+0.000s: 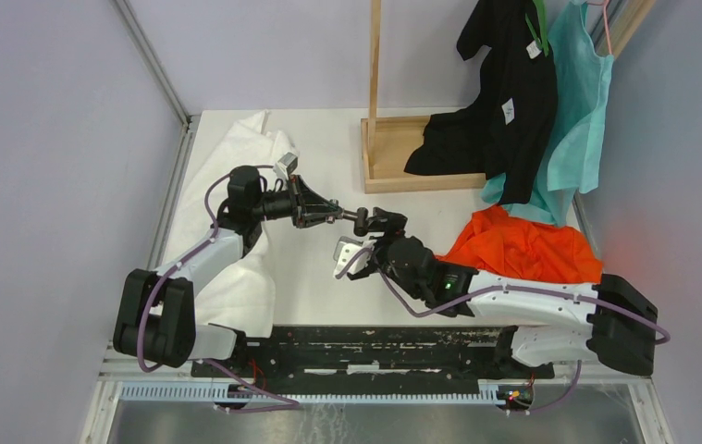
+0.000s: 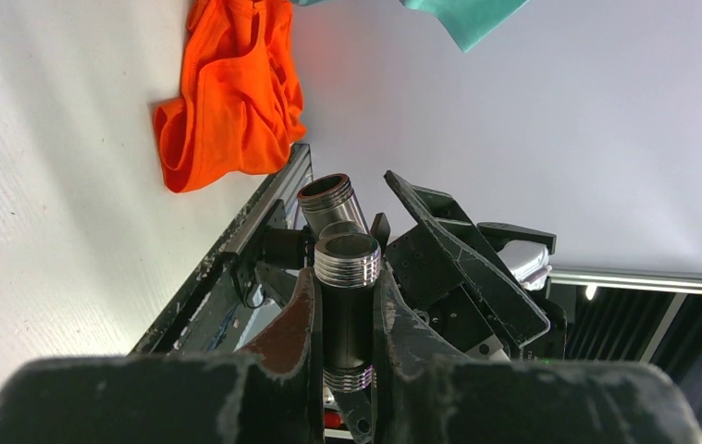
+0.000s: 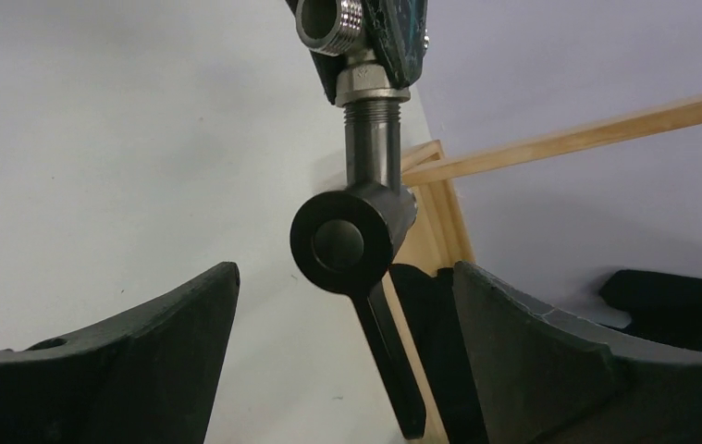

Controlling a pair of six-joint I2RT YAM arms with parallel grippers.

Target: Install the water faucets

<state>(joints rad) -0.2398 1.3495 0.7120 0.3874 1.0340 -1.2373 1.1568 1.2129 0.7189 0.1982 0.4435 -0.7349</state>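
Note:
My left gripper (image 1: 331, 211) (image 2: 347, 277) is shut on the larger faucet fitting (image 2: 348, 310), a dark tube with bright threaded ends, and holds it above the table. A second threaded end (image 2: 328, 199) shows just beyond it. In the right wrist view the shorter faucet piece (image 3: 351, 239), with a round dark cap and a thin lever handle, hangs from that fitting's threaded collar (image 3: 372, 88). My right gripper (image 1: 379, 222) (image 3: 344, 270) is open. Its fingers (image 3: 157, 342) stand on either side of the shorter piece without touching it.
An orange cloth (image 1: 523, 248) lies at the right. A white cloth (image 1: 245, 166) lies under the left arm. A wooden stand (image 1: 393, 153) with black and teal garments is at the back. A black rail (image 1: 365, 350) runs along the near edge.

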